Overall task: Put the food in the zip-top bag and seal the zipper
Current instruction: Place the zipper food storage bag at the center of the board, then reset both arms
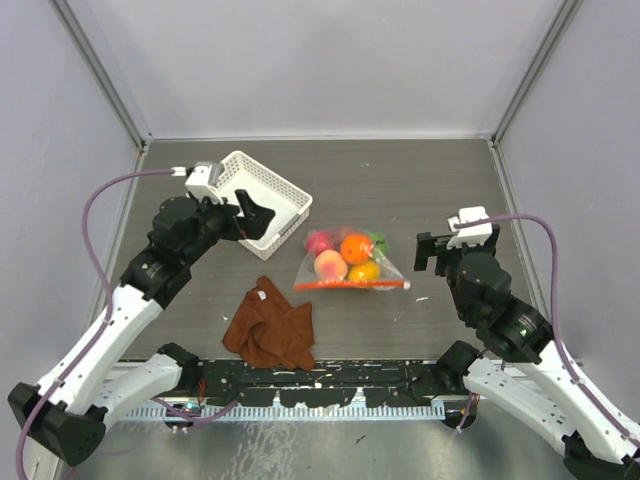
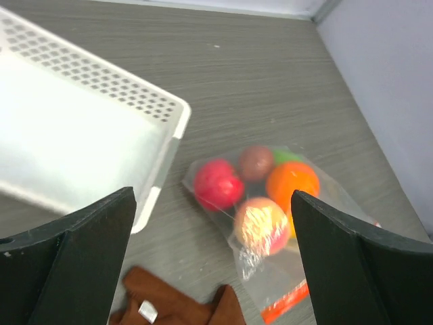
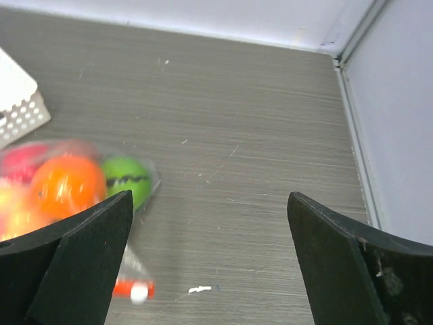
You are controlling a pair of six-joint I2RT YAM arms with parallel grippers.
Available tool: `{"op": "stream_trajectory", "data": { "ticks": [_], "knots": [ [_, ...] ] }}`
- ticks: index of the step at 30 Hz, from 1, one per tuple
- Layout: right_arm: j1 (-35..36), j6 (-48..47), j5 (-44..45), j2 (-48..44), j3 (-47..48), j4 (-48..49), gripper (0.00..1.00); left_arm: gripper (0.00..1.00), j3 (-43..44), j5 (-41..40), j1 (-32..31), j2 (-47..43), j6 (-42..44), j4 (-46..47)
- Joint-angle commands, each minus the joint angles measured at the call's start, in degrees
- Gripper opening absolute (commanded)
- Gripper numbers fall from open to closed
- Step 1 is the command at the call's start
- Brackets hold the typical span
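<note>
The clear zip-top bag (image 1: 350,262) lies flat mid-table with the food inside: orange (image 1: 356,247), peach-pink (image 1: 330,265), red (image 1: 319,242), yellow (image 1: 364,271) and green fruits. Its orange-red zipper (image 1: 352,285) runs along the near edge. My left gripper (image 1: 258,215) is open and empty, above the basket's near corner, left of the bag. In the left wrist view (image 2: 213,261) the bagged fruits (image 2: 262,225) and the zipper (image 2: 287,301) lie between the jaws, well below. My right gripper (image 1: 430,250) is open and empty, right of the bag; its wrist view (image 3: 210,261) shows the green fruit (image 3: 127,179) and the zipper end (image 3: 135,290).
A white lattice basket (image 1: 262,197) stands tilted behind and left of the bag. A crumpled brown cloth (image 1: 270,325) lies near the front edge, left of the bag. Grey walls close the table at the back and on both sides.
</note>
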Motion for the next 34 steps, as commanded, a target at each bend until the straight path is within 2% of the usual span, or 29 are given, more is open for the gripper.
{"op": "stream_trajectory", "data": {
  "ticks": [1,7,13,17,34],
  "knots": [
    [-0.01,2.61,7.00,-3.66,-0.65,3.60,1.00,0.98,5.89,-13.68,0.37,-5.48,-1.76,-16.46],
    [-0.01,2.85,9.94,-8.45,-2.05,3.57,1.00,0.98,7.79,-21.01,0.37,-14.17,2.70,-24.78],
    [0.01,5.25,11.22,-12.77,-4.15,3.71,1.00,0.98,2.94,-26.49,0.36,-24.14,10.32,-22.65],
    [0.00,5.78,11.50,-15.57,-4.74,3.56,1.00,0.98,-2.41,-27.64,0.37,-28.68,11.26,-18.84],
    [0.01,6.14,11.90,-14.76,-4.69,2.87,1.00,0.98,-4.23,-25.21,2.65,-29.19,12.32,-18.18]
  ]
}}
